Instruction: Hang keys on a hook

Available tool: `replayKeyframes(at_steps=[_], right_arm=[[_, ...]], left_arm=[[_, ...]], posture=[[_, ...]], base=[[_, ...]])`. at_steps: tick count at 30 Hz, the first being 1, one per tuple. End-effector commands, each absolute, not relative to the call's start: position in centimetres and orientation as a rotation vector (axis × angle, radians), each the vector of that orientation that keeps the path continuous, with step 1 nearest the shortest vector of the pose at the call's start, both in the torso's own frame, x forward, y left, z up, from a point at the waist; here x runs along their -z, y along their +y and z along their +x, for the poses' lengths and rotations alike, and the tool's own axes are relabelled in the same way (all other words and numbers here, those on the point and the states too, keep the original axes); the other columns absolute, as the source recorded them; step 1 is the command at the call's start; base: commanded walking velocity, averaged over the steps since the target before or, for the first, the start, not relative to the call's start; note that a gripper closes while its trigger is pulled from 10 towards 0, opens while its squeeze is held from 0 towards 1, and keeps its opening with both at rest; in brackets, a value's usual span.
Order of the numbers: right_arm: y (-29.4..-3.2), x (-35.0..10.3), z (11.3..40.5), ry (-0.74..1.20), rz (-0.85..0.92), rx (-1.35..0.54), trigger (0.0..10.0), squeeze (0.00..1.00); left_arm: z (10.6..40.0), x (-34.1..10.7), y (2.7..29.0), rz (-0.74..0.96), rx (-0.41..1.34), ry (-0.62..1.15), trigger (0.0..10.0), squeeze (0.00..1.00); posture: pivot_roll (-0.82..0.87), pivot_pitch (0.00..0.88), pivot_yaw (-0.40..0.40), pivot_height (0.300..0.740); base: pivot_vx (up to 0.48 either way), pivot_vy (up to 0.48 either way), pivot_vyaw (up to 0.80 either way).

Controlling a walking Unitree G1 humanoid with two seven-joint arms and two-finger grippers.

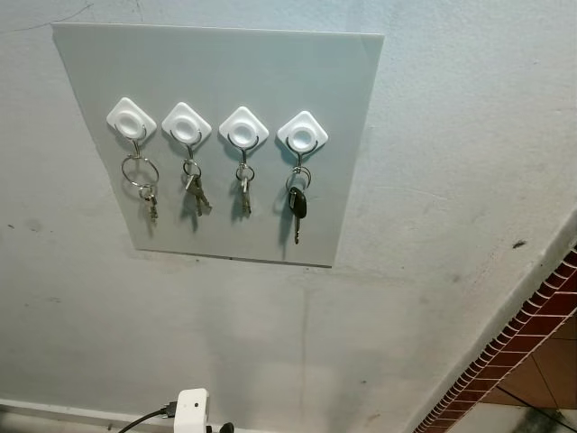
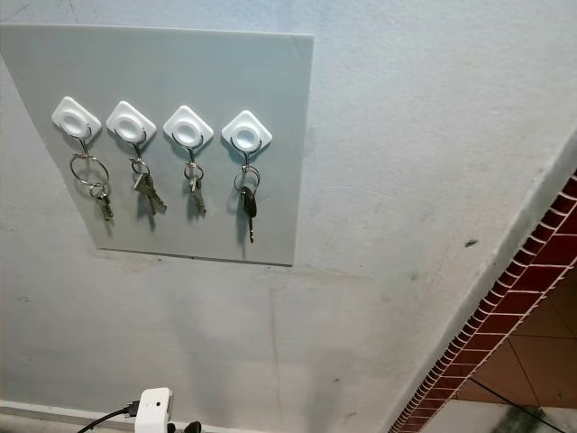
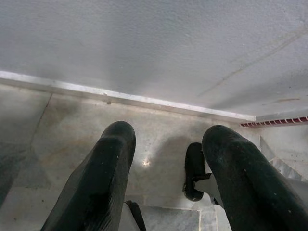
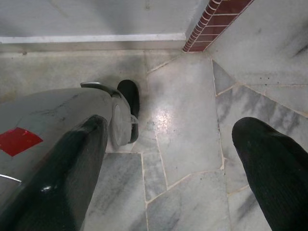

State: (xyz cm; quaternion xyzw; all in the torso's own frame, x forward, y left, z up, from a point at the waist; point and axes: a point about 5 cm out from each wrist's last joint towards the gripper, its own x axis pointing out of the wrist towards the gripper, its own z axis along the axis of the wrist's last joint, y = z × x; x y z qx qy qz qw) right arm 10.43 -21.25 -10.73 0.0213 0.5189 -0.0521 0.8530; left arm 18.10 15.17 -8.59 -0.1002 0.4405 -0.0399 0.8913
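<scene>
On the grey square wall board (image 1: 270, 99), four white diamond-shaped hooks (image 1: 303, 133) are each seen loaded; the black-headed key (image 1: 297, 206) hangs on the rightmost. Both the left hand (image 3: 163, 159) and right hand (image 4: 168, 159) are spread wide, empty, pointed floorward. Little risk is judged, barring a bump dislodging rings.

Soft, even light falls on the pale grey plastered wall (image 1: 451, 180), and the head views are sharp, with short shadows beneath the hanging metal keys (image 1: 297, 212) (slightly dimmer toward the bottom corners). In the right wrist view, the glossy grey marble floor (image 4: 192, 144) carries a small glare patch, and the near black fingers (image 4: 269, 163) are blurred.
</scene>
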Motion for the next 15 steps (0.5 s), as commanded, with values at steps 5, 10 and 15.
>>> replayKeyframes(at_steps=[5, 10, 15], right_arm=[[-20.8, 10.9, 9.9, 1.102, 0.052, 0.098, 10.0, 0.0], [-20.7, 11.1, 8.9, 1.11, 0.063, 0.1, 10.0, 0.0], [-20.7, 11.3, 7.7, 1.122, 0.081, 0.109, 10.0, 0.0]], left_arm=[[17.6, 8.8, 15.4, -0.213, 0.077, 0.926, 10.0, 0.0], [17.0, 9.0, 15.7, -0.219, 0.077, 0.931, 10.0, 0.0], [16.3, 9.2, 16.3, -0.233, 0.063, 0.93, 10.0, 0.0]], posture=[[0.02, 0.036, 0.009, 0.74], [0.03, 0.097, 0.009, 0.74], [0.03, 0.158, 0.018, 0.74]], base=[[0.0, 0.0, 0.0], [0.0, 0.0, 0.0], [-0.212, 0.0, 0.0]])
